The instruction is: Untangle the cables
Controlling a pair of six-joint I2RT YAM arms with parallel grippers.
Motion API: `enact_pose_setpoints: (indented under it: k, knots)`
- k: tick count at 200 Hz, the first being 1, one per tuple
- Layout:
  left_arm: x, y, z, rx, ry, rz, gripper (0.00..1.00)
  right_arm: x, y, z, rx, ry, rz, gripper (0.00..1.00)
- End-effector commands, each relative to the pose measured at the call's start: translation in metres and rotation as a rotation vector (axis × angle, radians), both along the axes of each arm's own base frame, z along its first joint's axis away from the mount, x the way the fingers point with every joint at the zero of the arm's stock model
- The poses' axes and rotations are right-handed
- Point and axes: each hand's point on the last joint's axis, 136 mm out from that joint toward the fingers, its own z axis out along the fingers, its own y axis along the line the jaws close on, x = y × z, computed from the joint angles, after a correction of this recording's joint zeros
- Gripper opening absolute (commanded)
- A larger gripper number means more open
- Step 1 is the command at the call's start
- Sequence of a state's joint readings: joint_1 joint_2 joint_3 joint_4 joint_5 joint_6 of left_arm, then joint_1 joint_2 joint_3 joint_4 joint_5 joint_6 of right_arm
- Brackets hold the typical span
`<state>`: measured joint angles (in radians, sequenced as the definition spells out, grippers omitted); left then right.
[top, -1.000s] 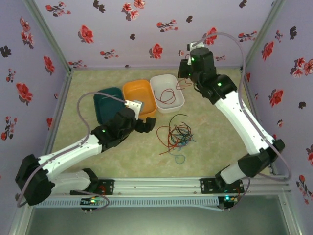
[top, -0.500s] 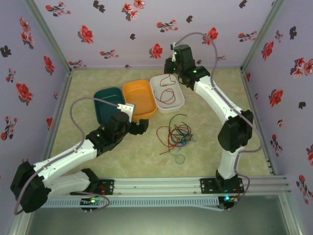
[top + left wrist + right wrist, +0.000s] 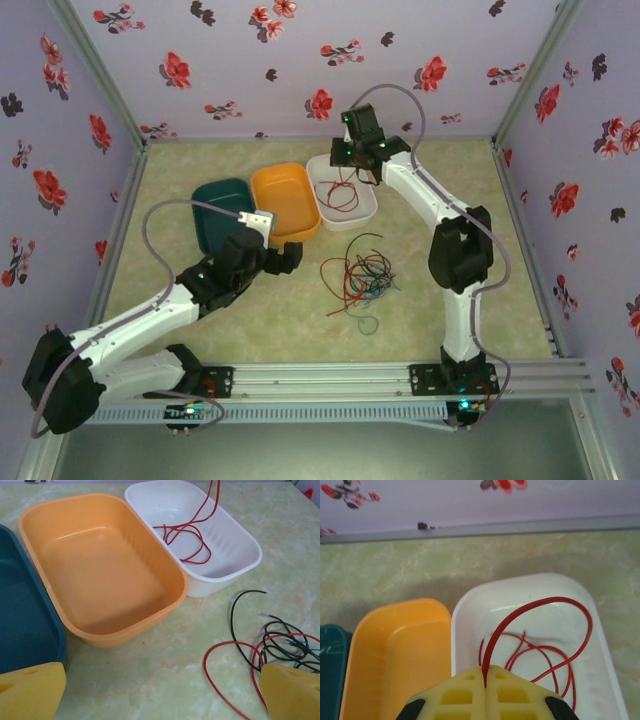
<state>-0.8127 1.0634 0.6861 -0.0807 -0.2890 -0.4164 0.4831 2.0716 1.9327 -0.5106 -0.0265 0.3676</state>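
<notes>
- Since a second earlier, the right arm had swung in from the right side and folded, bringing its claw over the white tub; the left arm had drawn back a little toward its base.
- Nearest, the left claw [image 3: 160, 692] stood open, its yellow pads [image 3: 31, 692] wide apart with nothing between them, well above the desk [image 3: 300, 320] just before the tubs.
- Just beside its right pad lay the tangle of cables [image 3: 362, 278]: red, black, green and blue wires looped through one another on the desk, near the tubs but outside them.
- These wires looked thin, light and limp, with some spring in the loops; a pull on one would likely drag the whole knot along.
- A free end or an outer loop seemed the best place to take hold, such as the black wire [image 3: 247, 592] arcing out toward the tubs, clear of the crossings.
- Beyond, three tubs sat side by side, touching: the teal tub [image 3: 25, 625], the orange tub [image 3: 100, 565], with no cable in it, and the white tub [image 3: 225, 582].
- Farthest, the right claw [image 3: 486, 682] was pinched closed on the red cable [image 3: 540, 605], which hung down from it and coiled on the white tub's floor.
- That cable had come free of the tangle; being so light, it would probably drop cleanly once let go.
</notes>
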Motion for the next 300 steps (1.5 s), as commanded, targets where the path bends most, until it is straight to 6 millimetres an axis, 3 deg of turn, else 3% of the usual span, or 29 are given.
enact_pose_setpoints:
  k: [1, 46, 113, 174, 211, 249, 300]
  knots:
    - [0.006, 0.004, 0.001, -0.010, -0.003, 0.042, 1.00, -0.011, -0.002, -0.029, -0.019, 0.136, 0.002, 0.02]
    - [0.005, 0.006, -0.001, -0.009, 0.007, 0.047, 1.00, -0.016, 0.001, -0.074, -0.056, 0.264, 0.011, 0.02]
    - [0.004, 0.006, -0.001, -0.012, 0.011, 0.050, 1.00, -0.016, 0.000, -0.121, -0.118, 0.378, 0.011, 0.05]
    - [0.005, 0.005, -0.005, -0.010, 0.017, 0.051, 1.00, -0.001, 0.001, -0.133, -0.145, 0.369, 0.010, 0.07]
    - [0.006, 0.005, 0.000, -0.001, 0.020, 0.050, 1.00, -0.001, 0.002, -0.116, -0.145, 0.365, 0.022, 0.19]
    - [0.006, 0.005, 0.004, -0.017, 0.015, 0.055, 1.00, -0.008, -0.007, -0.078, -0.156, 0.321, 0.014, 0.36]
    - [0.007, 0.004, 0.007, -0.035, 0.014, 0.062, 1.00, -0.033, -0.018, -0.022, -0.186, 0.218, 0.007, 0.54]
